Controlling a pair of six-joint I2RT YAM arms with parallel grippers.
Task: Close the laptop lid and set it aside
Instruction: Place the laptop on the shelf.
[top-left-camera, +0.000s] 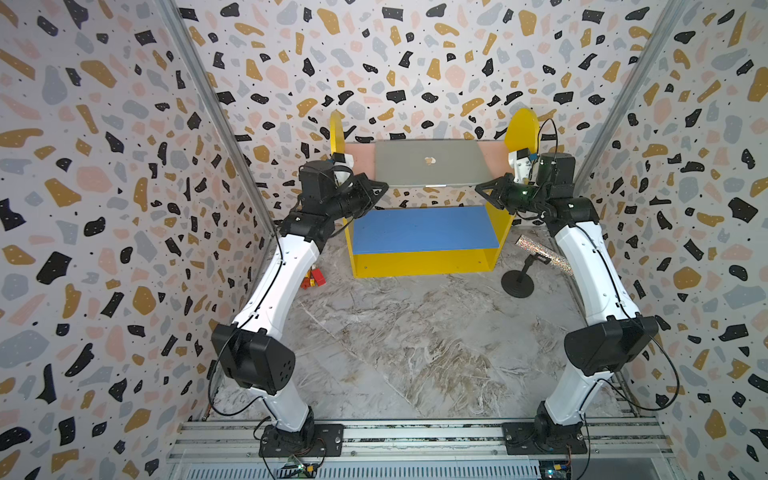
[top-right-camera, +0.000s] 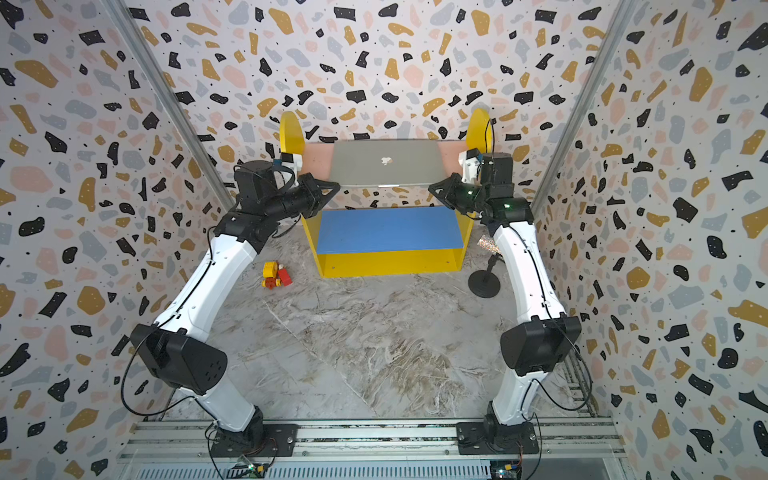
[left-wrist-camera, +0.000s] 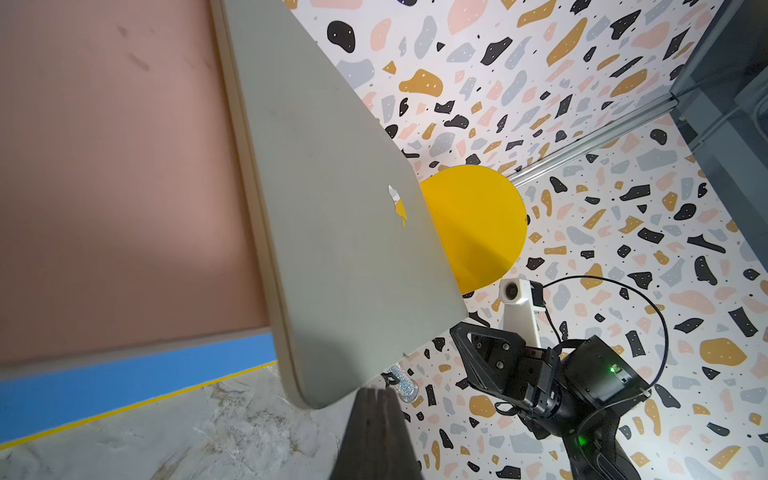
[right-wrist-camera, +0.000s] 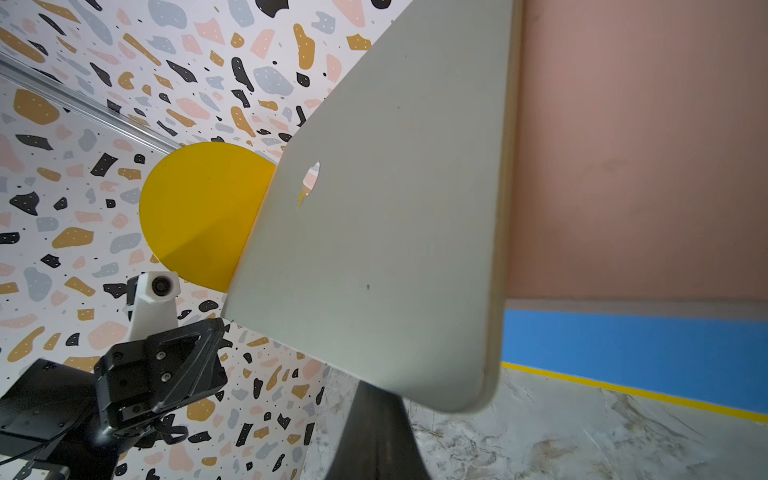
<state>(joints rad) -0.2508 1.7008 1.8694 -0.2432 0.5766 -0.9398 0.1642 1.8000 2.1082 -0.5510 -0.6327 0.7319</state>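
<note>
laptop (top-left-camera: 430, 166), lid (top-right-camera: 386, 164) down, screen hidden, on far shelf (top-left-camera: 360, 166) | left gripper (top-left-camera: 385, 190) pinched together, empty | right gripper (top-left-camera: 478, 189) likewise | corner contact unclear

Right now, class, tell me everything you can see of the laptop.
The laptop is a thin, matte silver-grey slab, metal by its look, with rounded corners and a small pale apple logo at its middle. The laptop lid is shut, logo upward. It lies flat on the pink top shelf board, centred. The shut left gripper and right gripper sit by its front corners; contact cannot be told.
</note>
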